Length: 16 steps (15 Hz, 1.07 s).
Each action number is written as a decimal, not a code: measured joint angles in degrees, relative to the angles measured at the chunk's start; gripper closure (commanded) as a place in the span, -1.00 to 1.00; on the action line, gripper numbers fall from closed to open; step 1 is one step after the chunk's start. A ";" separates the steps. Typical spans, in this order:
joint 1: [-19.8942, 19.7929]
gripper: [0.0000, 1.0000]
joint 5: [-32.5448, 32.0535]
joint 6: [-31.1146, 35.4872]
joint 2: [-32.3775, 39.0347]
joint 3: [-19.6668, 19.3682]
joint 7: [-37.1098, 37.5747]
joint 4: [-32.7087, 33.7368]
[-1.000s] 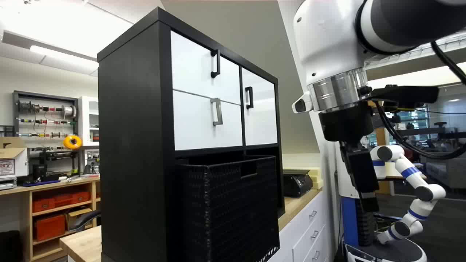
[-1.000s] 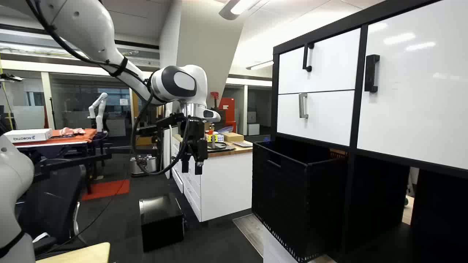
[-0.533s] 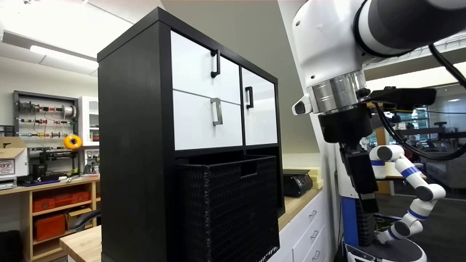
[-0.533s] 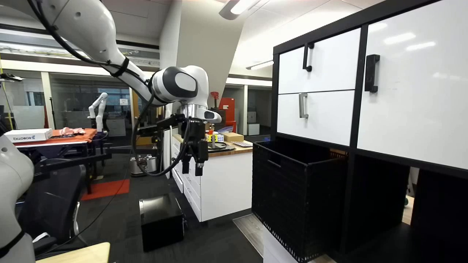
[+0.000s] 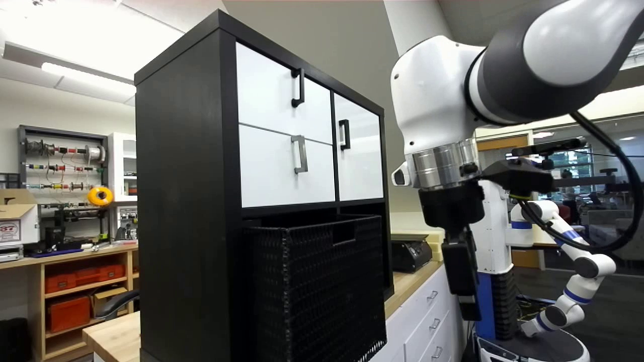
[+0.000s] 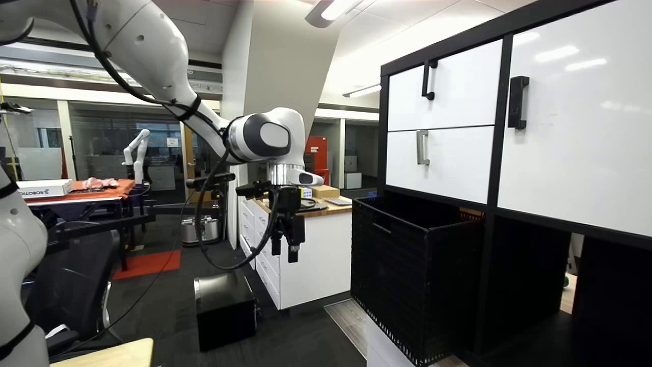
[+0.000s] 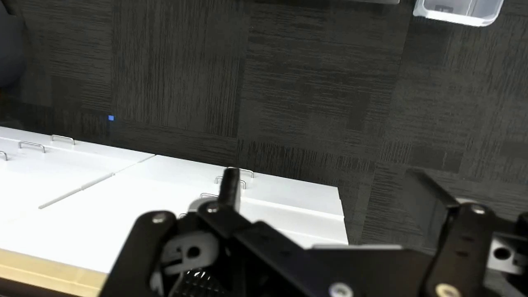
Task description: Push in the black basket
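Observation:
The black basket [image 5: 322, 291] sticks out of the lower opening of the black cabinet [image 5: 186, 201] in both exterior views [image 6: 389, 270]. It sits upright, with a handle slot near its top rim. My gripper [image 6: 284, 251] points down in front of the basket, apart from it, with its fingertips at about the height of the basket's upper half. In the wrist view the fingers [image 7: 324, 177] are wide apart with nothing between them. A small glossy black patch shows behind the left finger there; I cannot tell if it is the basket.
White drawer fronts [image 5: 282, 166] with handles are closed above the basket. A white drawer counter [image 6: 316, 260] stands behind the gripper in an exterior view. A black box [image 6: 224, 311] and a chair [image 6: 76, 275] stand on the floor. A clear bin [image 7: 458, 12] shows in the wrist view.
My gripper has moved lower and closer to the basket: leftward in one exterior view and rightward in the opposite picture. The basket and cabinet have not moved.

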 measured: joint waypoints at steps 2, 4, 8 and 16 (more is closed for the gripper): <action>-0.20 -1.00 -1.28 4.04 2.60 -1.41 1.91 0.05; -0.62 -1.00 -3.10 8.28 5.41 -2.87 3.81 0.35; -0.92 -1.00 -7.98 14.06 11.79 -6.63 7.79 3.53; -0.26 -1.00 -11.51 19.14 24.40 -12.27 10.58 17.52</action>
